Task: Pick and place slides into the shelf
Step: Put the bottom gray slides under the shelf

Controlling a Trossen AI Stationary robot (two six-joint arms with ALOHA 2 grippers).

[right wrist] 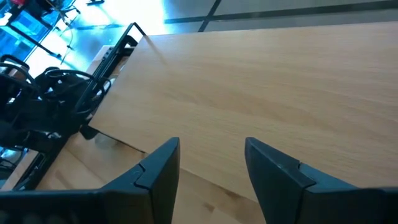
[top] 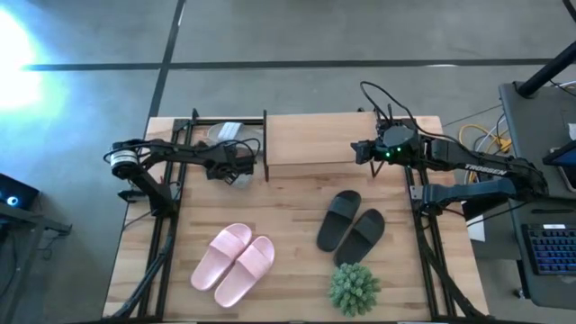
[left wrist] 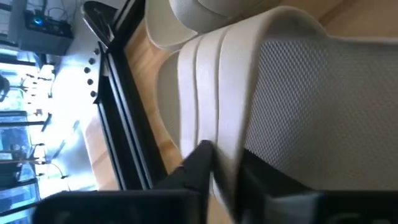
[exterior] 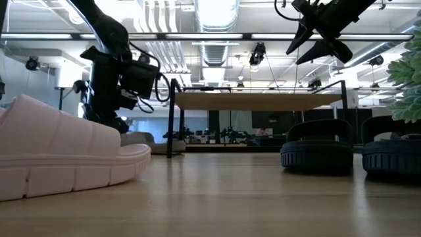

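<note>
The light grey-white slides (top: pixel 229 135) lie at the table's far left, just left of the shelf (top: pixel 319 139), a pale plank on a thin black frame. My left gripper (top: pixel 236 168) is down at the nearer of these slides (left wrist: pixel 249 74) and shut on it. My right gripper (right wrist: pixel 208 171) hangs open above the right part of the shelf's plank (right wrist: pixel 261 81), touching nothing. The pale pink slides (top: pixel 232 259) rest on their soles near the front left. The black slides (top: pixel 351 229) rest the same way right of the middle. My left gripper pinches the grey-white slide's ribbed strap at its edge (left wrist: pixel 225 163). One finger (left wrist: pixel 196 168) is on the strap's outer side, and the other (left wrist: pixel 273 183) is on the side where the mesh-textured surface shows. The fingers slant down from the table's left. In the low view the slide (exterior: pixel 141 139) seems to lie on the tabletop.
A small green plant (top: pixel 353 286) stands at the front edge, right of the middle. The shelf's black upright (top: pixel 265 144) stands right beside my left gripper. Bare tabletop lies between the pink and black slides. Cables and a keyboard (top: pixel 549 252) are off the table's right side.
</note>
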